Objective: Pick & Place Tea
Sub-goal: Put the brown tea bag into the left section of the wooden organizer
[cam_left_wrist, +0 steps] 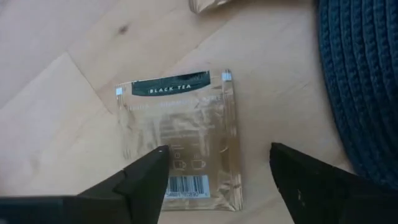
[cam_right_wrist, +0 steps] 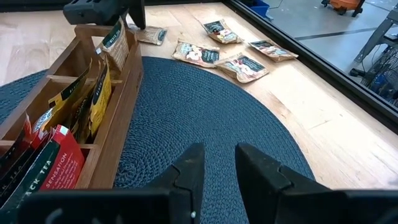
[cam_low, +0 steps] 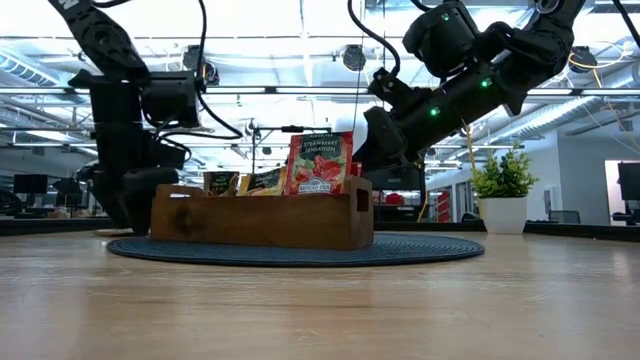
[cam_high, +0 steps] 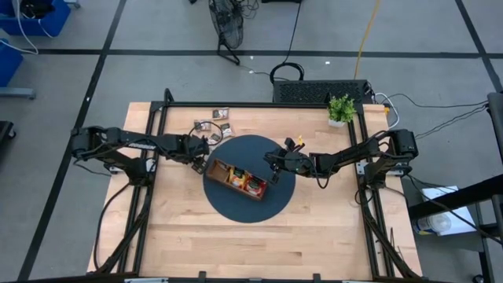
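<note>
A long wooden tray (cam_high: pixel 236 181) lies on a round dark mat (cam_high: pixel 259 211) and holds upright red (cam_low: pixel 320 165), orange (cam_right_wrist: pixel 93 99) and dark (cam_right_wrist: pixel 115 40) tea sachets. My left gripper (cam_left_wrist: pixel 217 155) is open, low over a black tea sachet (cam_left_wrist: pixel 180 124) that lies flat on the wood just off the mat's left edge, beside the tray's left end; I cannot tell whether the fingers touch it. My right gripper (cam_right_wrist: pixel 214 158) hovers over the mat by the tray's right end, open by a narrow gap and empty. Several loose sachets (cam_high: pixel 214 123) lie on the wood behind the mat.
A small green potted plant (cam_high: pixel 341 108) stands at the table's far right corner. The loose sachets also show in the right wrist view (cam_right_wrist: pixel 217 56). Bare wood lies along the table's near side (cam_high: pixel 251 251).
</note>
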